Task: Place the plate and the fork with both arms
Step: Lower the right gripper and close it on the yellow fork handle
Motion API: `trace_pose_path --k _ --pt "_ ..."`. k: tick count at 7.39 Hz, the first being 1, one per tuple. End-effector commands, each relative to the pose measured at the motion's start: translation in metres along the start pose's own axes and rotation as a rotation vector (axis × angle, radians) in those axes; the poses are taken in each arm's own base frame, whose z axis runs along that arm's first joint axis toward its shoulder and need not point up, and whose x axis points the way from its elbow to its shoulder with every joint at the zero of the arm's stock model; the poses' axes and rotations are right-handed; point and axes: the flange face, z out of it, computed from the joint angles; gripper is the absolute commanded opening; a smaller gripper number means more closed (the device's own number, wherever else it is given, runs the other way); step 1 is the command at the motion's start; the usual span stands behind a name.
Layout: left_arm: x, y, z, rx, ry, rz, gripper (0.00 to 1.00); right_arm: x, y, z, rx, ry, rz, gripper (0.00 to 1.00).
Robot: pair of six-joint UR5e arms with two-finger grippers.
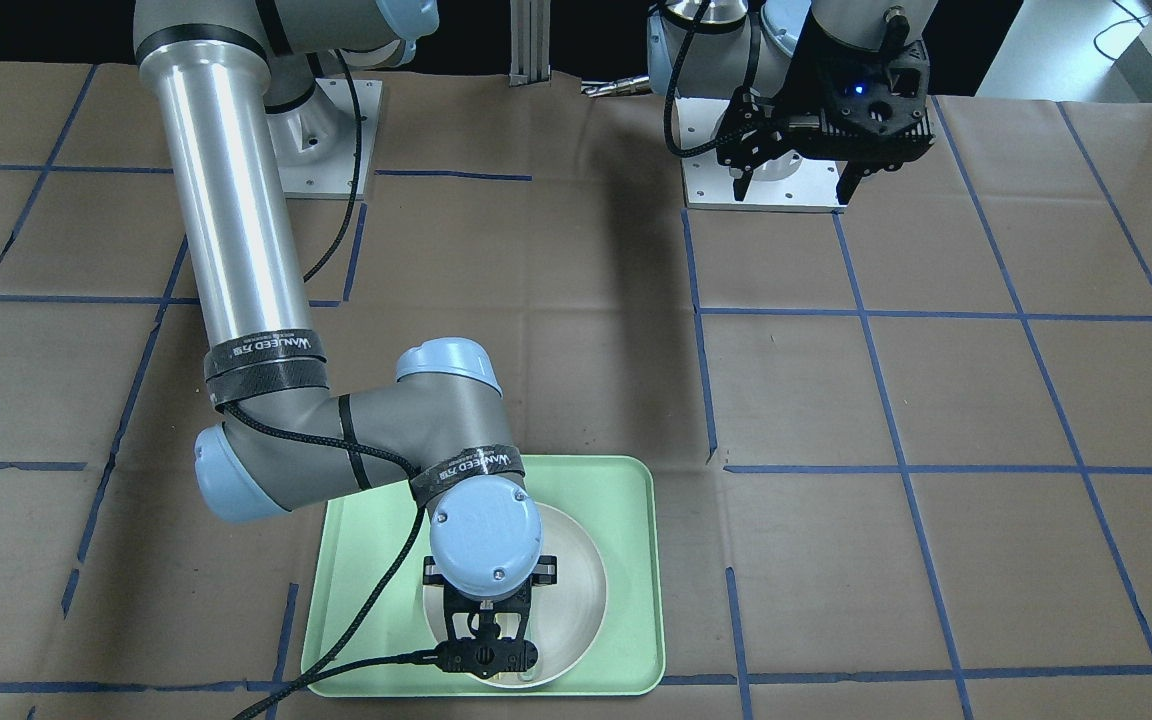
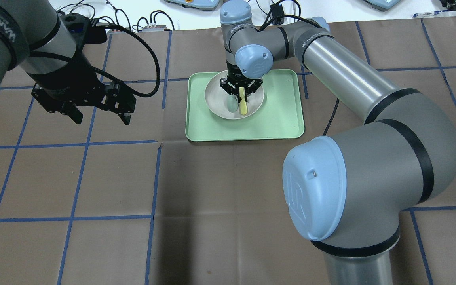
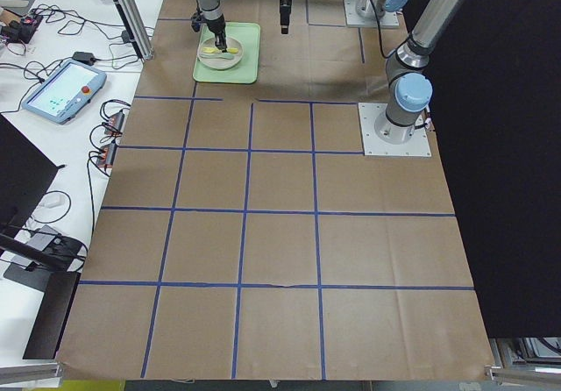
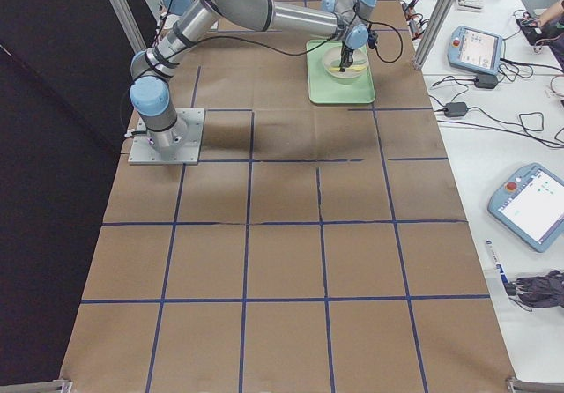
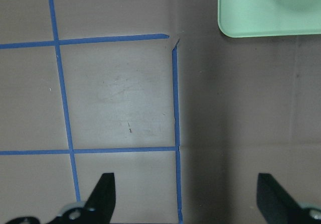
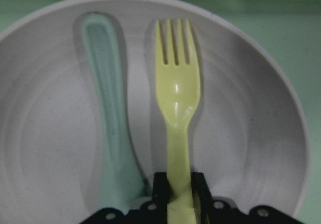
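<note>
**Fork Pick-Up From Plate: Hazards and Inventory**

**1. Present state**

The fork (image 6: 176, 108) lies in the plate (image 6: 251, 133), with its tines pointing away from the right end effector (image 6: 179, 181). That end effector is clenched on the handle near the fork's middle. The plate sits in the mint-green tray (image 2: 275, 114) at the far centre of the desk (image 2: 212, 190). A grey-green spoon (image 6: 108, 108) lies in the same plate, just left of the fork and parallel to it. The left end effector (image 2: 102, 118) hangs released above bare desk, well to the left of the tray and holding nothing.

**2. Hazards (judged)**

- Pivot: the grip sits near the fork's middle, but the tine end may droop or swing on lifting. A slim plastic handle may also slip between the pads.
- Spoon snag: the spoon's broad end lies just beside the left finger. A sideways drift on lifting could catch it and drag or flip it out of the plate.
- Plate shift: downward pressure or a dragged fork could slide the shallow plate on the tray.
- Arm conflict: the plate falls to the left arm. If it reaches in while the right arm occupies the tray, the two may collide.

**3. Count**

- Plate: one
- Fork: one
- Spoon: one
- Tray: one
- Arms: two, each with one end effector
</note>
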Motion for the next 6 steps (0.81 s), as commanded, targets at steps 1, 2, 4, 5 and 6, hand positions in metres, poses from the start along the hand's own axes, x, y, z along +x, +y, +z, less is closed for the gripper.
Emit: trace_pose_path --k 1,2,4,5,6 --pt "0.002 0.005 -0.004 0.005 0.003 0.004 1.0 -0.001 -0.003 -0.02 0.025 -0.01 0.004 0.03" --pt "0.001 0.001 -0.002 0.007 0.0 0.004 1.0 0.0 -0.002 -0.036 0.031 -0.012 0.004 0.03" --pt "0.0 0.003 -0.006 0.017 -0.004 0.003 1.0 0.005 0.011 -0.067 0.006 -0.017 0.015 0.03" --pt "0.001 0.002 -0.003 0.01 0.001 0.004 1.0 0.01 0.021 -0.085 -0.018 -0.041 0.03 0.03" --pt "0.001 -0.003 0.002 0.001 0.0 0.005 1.0 0.018 0.033 -0.103 -0.02 -0.029 0.035 0.03"
